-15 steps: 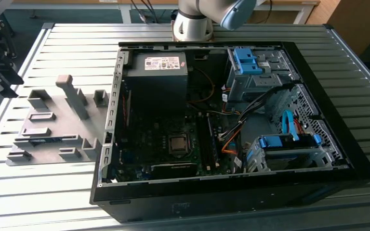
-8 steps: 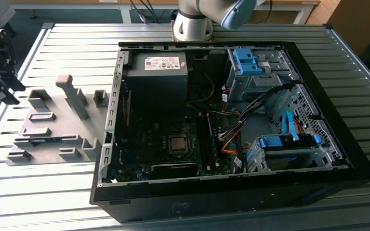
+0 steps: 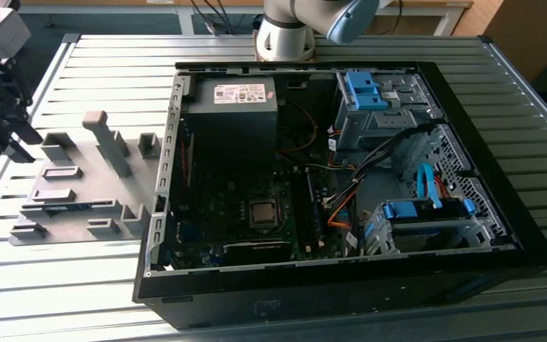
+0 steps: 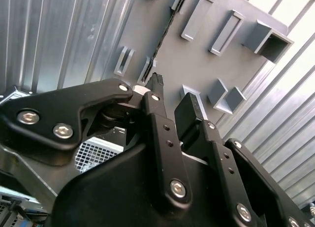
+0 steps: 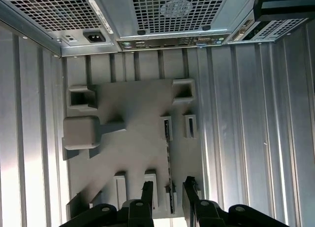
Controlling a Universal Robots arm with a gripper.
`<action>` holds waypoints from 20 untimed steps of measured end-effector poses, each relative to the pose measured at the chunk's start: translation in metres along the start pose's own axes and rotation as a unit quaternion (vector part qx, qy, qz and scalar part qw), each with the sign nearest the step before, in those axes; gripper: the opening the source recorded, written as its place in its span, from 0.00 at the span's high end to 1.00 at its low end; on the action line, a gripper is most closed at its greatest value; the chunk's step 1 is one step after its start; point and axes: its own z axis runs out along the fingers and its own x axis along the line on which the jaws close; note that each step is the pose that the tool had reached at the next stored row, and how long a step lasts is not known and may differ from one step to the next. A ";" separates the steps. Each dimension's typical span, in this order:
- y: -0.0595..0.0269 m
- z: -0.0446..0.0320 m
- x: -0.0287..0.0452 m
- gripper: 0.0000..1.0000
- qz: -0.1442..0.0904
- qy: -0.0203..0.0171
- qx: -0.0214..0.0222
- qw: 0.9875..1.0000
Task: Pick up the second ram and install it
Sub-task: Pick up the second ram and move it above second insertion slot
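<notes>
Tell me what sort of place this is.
Likely a robotics lab or test cell for computer assembly: an opened desktop computer case lies on a slatted metal table, a grey fixture plate sits beside it, and a robot arm's base stands behind.

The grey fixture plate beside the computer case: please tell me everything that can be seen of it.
The grey fixture plate looks like matte grey plastic: a flat base with raised blocks, among them a tall upright post, open box-shaped holders and narrow slotted ones. It lies flat on the ribbed metal table, at the exterior view's left of the open computer case. The second ram stands on edge in its slots. The gripper hangs open above the plate, apart from it.
</notes>
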 end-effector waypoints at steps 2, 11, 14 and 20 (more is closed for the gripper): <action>-0.0001 0.0035 -0.0001 0.63 0.000 0.000 0.001 1.000; -0.0003 0.0092 -0.0002 0.63 0.000 0.000 0.001 1.000; -0.0003 0.0093 -0.0002 0.63 0.000 0.000 0.001 1.000; -0.0004 0.0114 -0.0002 0.63 0.000 0.000 0.001 1.000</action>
